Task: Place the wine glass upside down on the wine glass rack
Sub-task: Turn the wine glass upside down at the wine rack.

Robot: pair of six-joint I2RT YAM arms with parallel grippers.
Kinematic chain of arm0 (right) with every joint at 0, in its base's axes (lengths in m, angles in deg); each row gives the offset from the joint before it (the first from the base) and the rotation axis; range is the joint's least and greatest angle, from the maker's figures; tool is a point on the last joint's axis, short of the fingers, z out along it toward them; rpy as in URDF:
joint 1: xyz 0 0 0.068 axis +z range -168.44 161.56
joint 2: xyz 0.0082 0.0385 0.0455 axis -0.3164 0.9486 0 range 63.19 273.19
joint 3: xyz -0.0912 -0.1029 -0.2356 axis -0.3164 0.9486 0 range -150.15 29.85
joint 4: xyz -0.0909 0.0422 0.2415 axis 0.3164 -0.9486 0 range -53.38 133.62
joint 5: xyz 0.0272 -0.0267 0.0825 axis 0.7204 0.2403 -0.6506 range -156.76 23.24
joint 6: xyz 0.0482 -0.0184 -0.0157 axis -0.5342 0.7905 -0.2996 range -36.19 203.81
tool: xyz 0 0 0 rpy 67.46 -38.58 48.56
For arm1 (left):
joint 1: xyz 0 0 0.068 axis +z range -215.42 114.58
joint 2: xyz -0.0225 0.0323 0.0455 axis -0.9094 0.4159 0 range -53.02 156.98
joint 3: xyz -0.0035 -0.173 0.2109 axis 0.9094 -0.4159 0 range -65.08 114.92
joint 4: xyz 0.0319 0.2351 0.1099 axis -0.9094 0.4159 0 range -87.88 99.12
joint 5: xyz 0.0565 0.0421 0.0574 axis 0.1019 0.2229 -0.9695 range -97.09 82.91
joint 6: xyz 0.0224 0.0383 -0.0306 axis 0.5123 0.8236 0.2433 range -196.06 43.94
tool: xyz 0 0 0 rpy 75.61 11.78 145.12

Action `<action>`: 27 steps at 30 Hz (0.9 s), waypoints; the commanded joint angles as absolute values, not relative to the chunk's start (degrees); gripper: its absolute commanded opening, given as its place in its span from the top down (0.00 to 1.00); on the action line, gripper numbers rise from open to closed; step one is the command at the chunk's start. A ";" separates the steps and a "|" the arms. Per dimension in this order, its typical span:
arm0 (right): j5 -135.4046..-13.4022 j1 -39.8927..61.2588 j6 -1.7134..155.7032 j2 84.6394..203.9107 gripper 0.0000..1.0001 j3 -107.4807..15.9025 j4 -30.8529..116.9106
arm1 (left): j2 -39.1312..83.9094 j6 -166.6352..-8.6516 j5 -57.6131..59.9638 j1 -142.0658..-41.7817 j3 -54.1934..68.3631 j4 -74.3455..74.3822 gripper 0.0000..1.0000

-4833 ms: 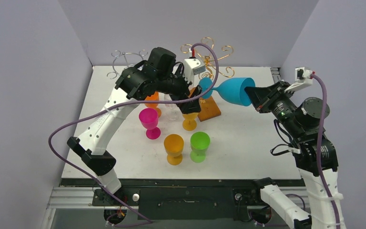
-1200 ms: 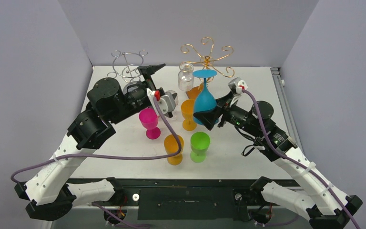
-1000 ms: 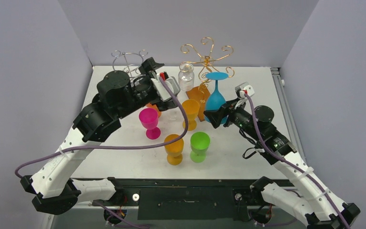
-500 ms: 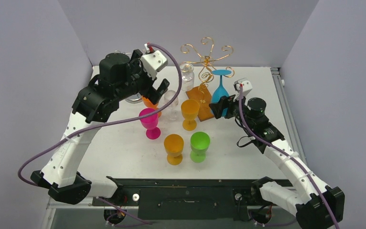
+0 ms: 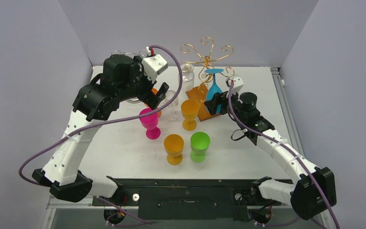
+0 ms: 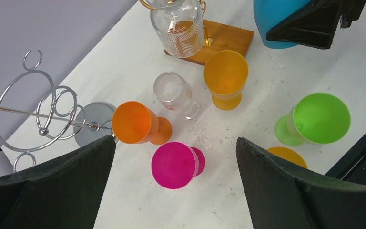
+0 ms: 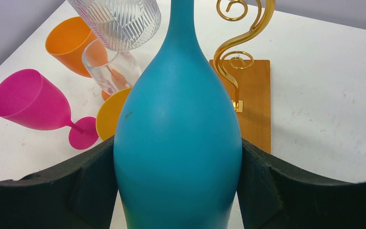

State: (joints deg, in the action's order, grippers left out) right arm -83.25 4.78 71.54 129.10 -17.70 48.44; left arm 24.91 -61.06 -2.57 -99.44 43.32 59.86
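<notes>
Clamping on the bowl of blue wine glass (image 7: 177,143): right gripper (image 5: 216,102), one finger on each side, spread to the bowl's width. Glass upside down, foot uppermost among the curls of gold rack (image 5: 207,55), far centre; hooked on or not, cannot tell.

Left gripper (image 6: 175,140): fingers wide apart, holding nothing, high over the cups.

Racks, two: gold rack on wooden base; silver rack (image 6: 38,114), far left.

Drinkware: one pink cup (image 6: 174,164), one green cup (image 6: 319,119), three orange cups (image 6: 133,122), two clear glasses (image 6: 174,93), one hung on gold rack.

Against half a second earlier: blue wine glass shifted left and farther, closer into gold rack.
</notes>
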 commanded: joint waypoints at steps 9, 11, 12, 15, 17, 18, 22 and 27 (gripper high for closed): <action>-83.81 7.24 77.33 133.05 0.55 -23.26 52.24 | 25.38 -63.49 -5.79 -99.17 45.02 60.31 0.04; -83.03 8.08 78.64 133.47 0.55 -23.67 51.55 | 25.55 -63.50 -6.07 -99.17 45.21 60.35 0.04; -82.76 8.32 78.90 133.63 0.55 -23.72 51.49 | 25.56 -63.48 -6.30 -99.17 45.24 60.31 0.04; -82.72 8.49 79.35 133.80 0.55 -23.79 51.57 | 25.74 -63.58 -6.62 -99.17 45.46 60.32 0.04; -82.58 8.54 79.58 133.58 0.56 -23.51 51.70 | 25.65 -63.58 -6.62 -99.17 45.40 60.09 0.04; -82.66 8.58 79.90 133.41 0.55 -23.20 51.96 | 25.65 -63.66 -6.62 -99.17 45.35 60.05 0.04; -82.40 9.05 81.75 131.78 0.56 -20.87 53.52 | 25.56 -63.67 -6.61 -99.15 45.05 59.70 0.04; -81.94 9.68 85.07 129.56 0.56 -18.41 54.92 | 25.78 -63.88 -6.58 -99.17 45.14 59.60 0.04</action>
